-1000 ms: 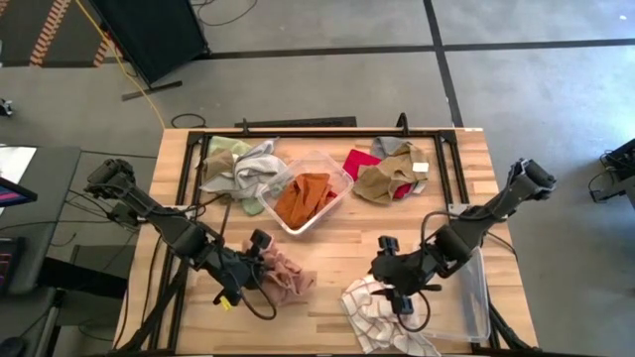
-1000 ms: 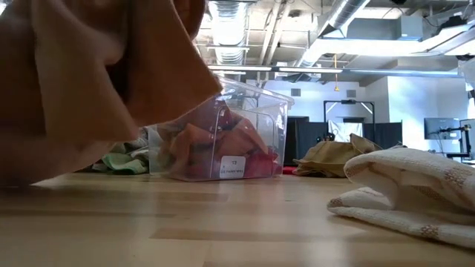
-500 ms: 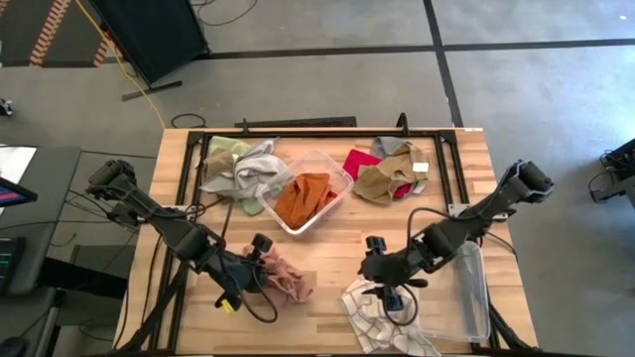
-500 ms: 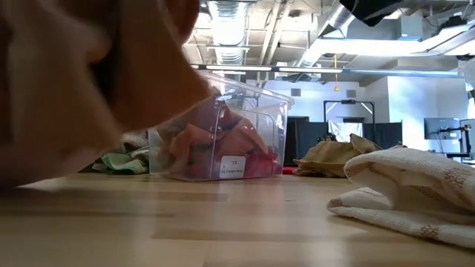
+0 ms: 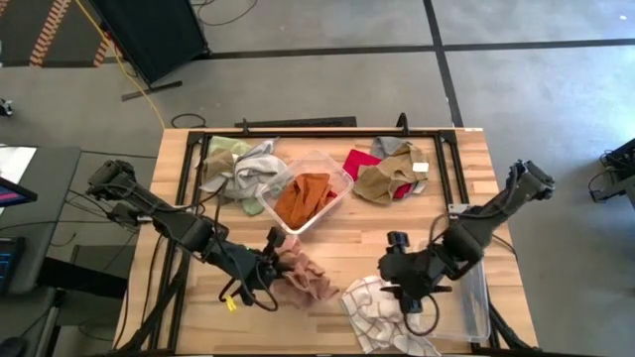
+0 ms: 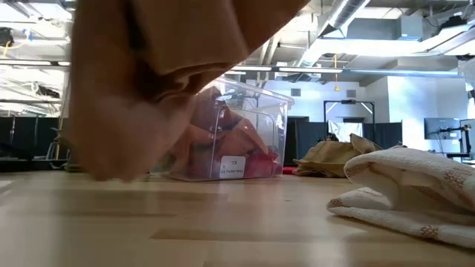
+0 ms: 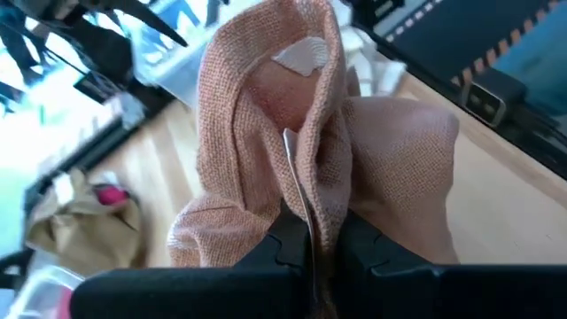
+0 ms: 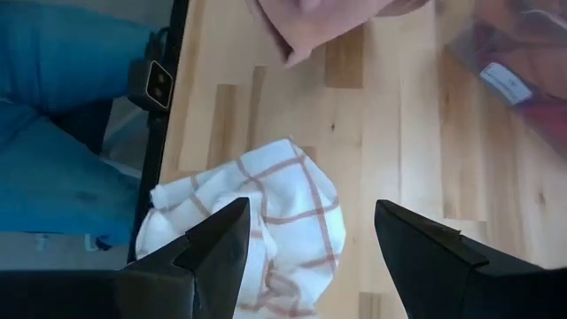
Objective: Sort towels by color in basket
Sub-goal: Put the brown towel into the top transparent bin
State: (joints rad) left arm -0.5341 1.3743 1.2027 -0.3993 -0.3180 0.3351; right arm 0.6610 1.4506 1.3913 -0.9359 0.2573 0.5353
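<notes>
Since the earlier frame the left gripper has carried the pink towel toward the table's middle, and the right gripper has pulled back. Bare wood lies between the towel and the bin. Left fingers clamp the pink towel; right fingers are part open above the checked towel at the front edge.

A wooden table stands on a grey floor crossed by dark lines. Off the table's 11 o'clock corner sits a black cabinet, with a yellow cable trailing from it. At 9 o'clock, beyond the edge, a desk carries a screen. At 5 o'clock a clear lid lies along the table edge. In the low view, ceiling ducts and monitors show in the room behind.
</notes>
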